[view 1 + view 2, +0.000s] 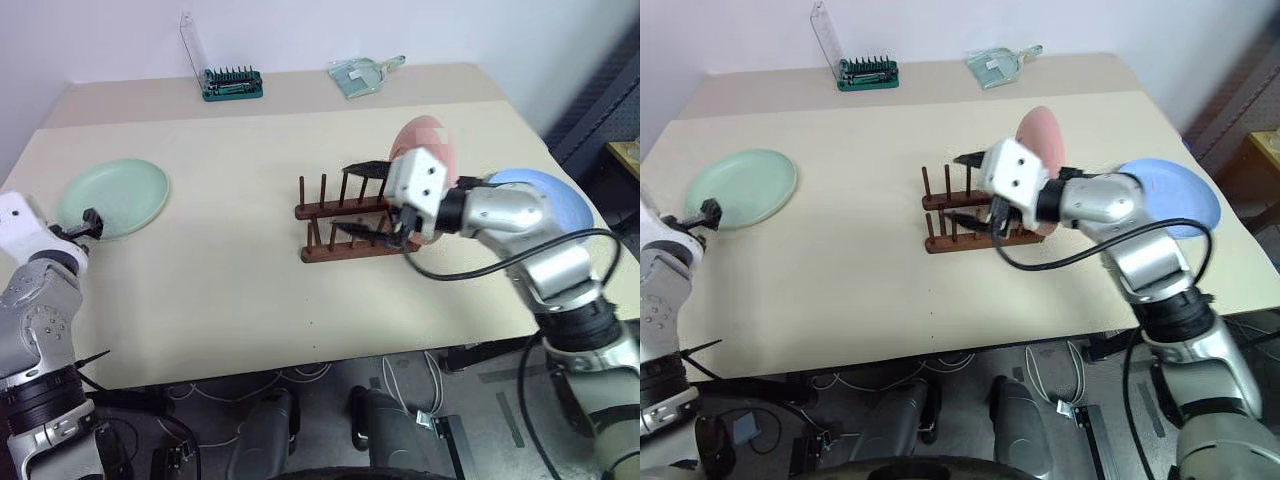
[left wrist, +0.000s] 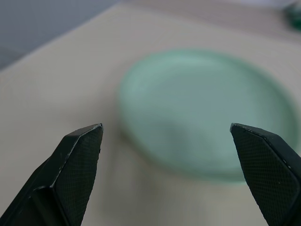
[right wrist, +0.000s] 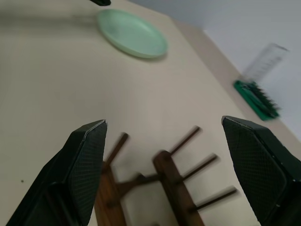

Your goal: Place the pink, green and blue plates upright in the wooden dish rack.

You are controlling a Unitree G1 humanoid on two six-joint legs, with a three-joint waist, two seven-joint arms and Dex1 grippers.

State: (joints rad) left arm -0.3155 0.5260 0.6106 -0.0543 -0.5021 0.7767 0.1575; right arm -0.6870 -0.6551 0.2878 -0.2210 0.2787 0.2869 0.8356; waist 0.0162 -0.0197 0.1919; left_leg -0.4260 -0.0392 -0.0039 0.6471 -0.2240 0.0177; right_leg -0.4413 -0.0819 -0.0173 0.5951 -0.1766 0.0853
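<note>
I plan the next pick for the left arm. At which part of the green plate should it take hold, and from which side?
Probably at the raised rim on the side nearest the left gripper. The green plate lies flat on the table, so only its thin edge offers a hold. The open fingers already face that edge from the robot's left.

A beige table [image 1: 250,300] carries the green plate [image 1: 113,196], lying flat just ahead of the wide-open left gripper [image 1: 92,225]. The wooden rack [image 1: 335,232] stands directly beneath and ahead of the open right gripper [image 1: 365,203], with the pink plate [image 1: 432,140] upright at the rack's end behind that gripper and the blue plate [image 1: 560,200] flat further behind its arm. A green bit holder [image 1: 232,83] and a clear dustpan-like object [image 1: 360,76] sit at the far edge, well apart from both grippers.
</note>
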